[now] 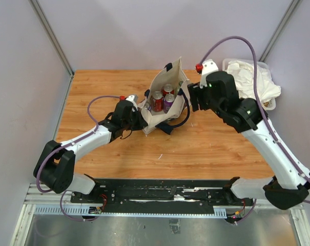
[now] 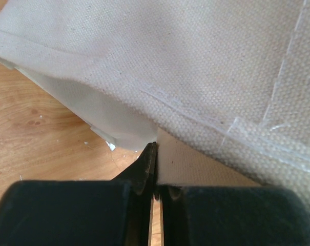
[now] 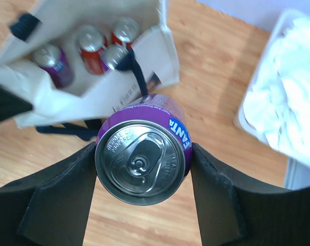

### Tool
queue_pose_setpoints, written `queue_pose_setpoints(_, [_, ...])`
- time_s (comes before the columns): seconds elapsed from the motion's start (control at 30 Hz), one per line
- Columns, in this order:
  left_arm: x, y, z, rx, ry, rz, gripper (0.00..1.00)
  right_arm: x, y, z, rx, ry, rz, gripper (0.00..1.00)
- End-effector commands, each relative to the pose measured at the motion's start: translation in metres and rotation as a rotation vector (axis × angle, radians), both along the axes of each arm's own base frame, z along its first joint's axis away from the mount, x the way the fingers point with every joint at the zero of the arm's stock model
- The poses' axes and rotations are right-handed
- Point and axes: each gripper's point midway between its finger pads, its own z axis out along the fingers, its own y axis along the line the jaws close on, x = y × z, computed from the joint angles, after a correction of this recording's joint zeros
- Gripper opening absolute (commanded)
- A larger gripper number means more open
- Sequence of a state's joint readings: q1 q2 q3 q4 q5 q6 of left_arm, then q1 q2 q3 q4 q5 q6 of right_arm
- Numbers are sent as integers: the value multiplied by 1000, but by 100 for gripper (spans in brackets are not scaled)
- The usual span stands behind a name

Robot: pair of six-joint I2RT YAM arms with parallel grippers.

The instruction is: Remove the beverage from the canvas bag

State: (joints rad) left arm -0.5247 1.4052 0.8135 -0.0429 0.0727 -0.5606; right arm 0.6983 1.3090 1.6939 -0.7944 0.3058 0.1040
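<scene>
right gripper is clamping the purple soda can by its side walls, outside and just right of the canvas bag. with its tab unbroken, the can is probably handling as full: fairly heavy, rigid, smooth and slippery aluminium, best taken across mid-body. left gripper is pinching, jaws nearly together, a thin flap at the bag's lower left edge. the bag's coarse cream weave is slumping softly; other cans are standing inside the bag, which is resting on the wooden table.
</scene>
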Motion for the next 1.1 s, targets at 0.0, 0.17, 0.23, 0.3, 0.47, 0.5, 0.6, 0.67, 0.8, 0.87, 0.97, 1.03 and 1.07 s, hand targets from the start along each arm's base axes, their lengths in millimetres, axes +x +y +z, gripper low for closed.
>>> queue_pose_setpoints(0.0, [-31, 25, -43, 137, 158, -12, 8, -15, -46, -27, -31, 16, -164, 1])
queue_pose_setpoints(0.17, [-31, 23, -40, 132, 150, -28, 15, -27, -74, -86, 20, 137, -243, 1])
queue_pose_setpoints(0.23, [-31, 23, -39, 134, 144, -32, 25, -26, -80, -109, 24, 168, -265, 1])
queue_pose_setpoints(0.3, [-31, 23, -38, 136, 143, -35, 28, -22, -85, -121, 26, 167, -281, 1])
queue_pose_setpoints(0.47, [-30, 23, -38, 137, 143, -29, 28, -8, -91, -153, 31, 191, -315, 1])
queue_pose_setpoints(0.5, [-29, 23, -38, 136, 144, -28, 27, -4, -92, -158, 41, 192, -318, 1])
queue_pose_setpoints(0.6, [-29, 22, -39, 135, 152, -26, 24, 6, -95, -176, 65, 202, -332, 1])
queue_pose_setpoints(0.67, [-30, 22, -40, 135, 157, -26, 22, 13, -98, -188, 76, 207, -337, 1])
queue_pose_setpoints(0.8, [-29, 21, -39, 136, 160, -27, 21, 23, -96, -209, 64, 202, -310, 1])
queue_pose_setpoints(0.87, [-28, 20, -37, 131, 156, -28, 19, 26, -95, -220, 52, 206, -305, 1])
queue_pose_setpoints(0.97, [-26, 19, -35, 129, 153, -25, 19, 32, -93, -231, 61, 195, -303, 1])
queue_pose_setpoints(1.03, [-24, 19, -34, 132, 154, -23, 18, 35, -90, -233, 80, 181, -304, 1])
queue_pose_setpoints(1.07, [-23, 19, -34, 133, 154, -24, 18, 37, -89, -234, 89, 177, -305, 1])
